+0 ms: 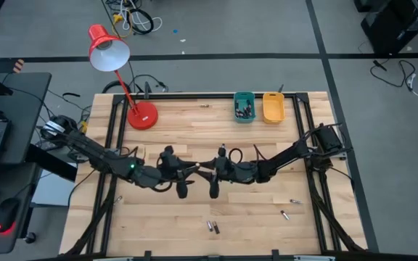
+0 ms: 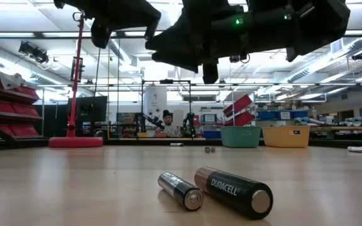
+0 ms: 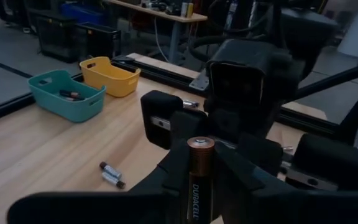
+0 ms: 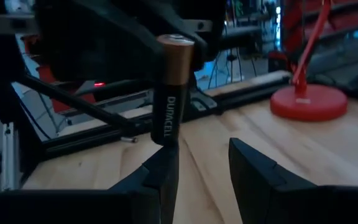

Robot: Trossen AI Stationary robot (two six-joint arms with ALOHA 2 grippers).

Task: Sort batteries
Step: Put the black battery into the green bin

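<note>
A black and copper Duracell battery (image 3: pixel 200 163) stands upright in the air over the table's middle, with my left gripper (image 3: pixel 201 186) shut on it. My right gripper (image 4: pixel 204 155) faces it from the right with a gap between its fingers and nothing in that gap. In the right wrist view the same battery (image 4: pixel 169 87) rises just past one right fingertip (image 4: pixel 163 165). In the high view my left gripper (image 1: pixel 191 176) and my right gripper (image 1: pixel 205 176) meet tip to tip. Two loose batteries (image 2: pixel 181 190) (image 2: pixel 234 191) lie on their sides near the front edge. My left gripper pinches the battery's copper upper end between its two fingers, which come about level from the table's left and lie across it. The dark body sticks out below the fingers. The battery is upright and lifted clear of the table. My right gripper: I cannot tell whether its fingertip touches the battery's lower end (image 4: pixel 165 140).
A teal bin (image 1: pixel 244 107) holding several batteries and a yellow bin (image 1: pixel 273 107) stand at the far edge. A red desk lamp (image 1: pixel 142 116) stands at the far left. Single batteries lie at the right (image 1: pixel 294 201) (image 1: pixel 284 214) and near the far edge (image 1: pixel 204 106).
</note>
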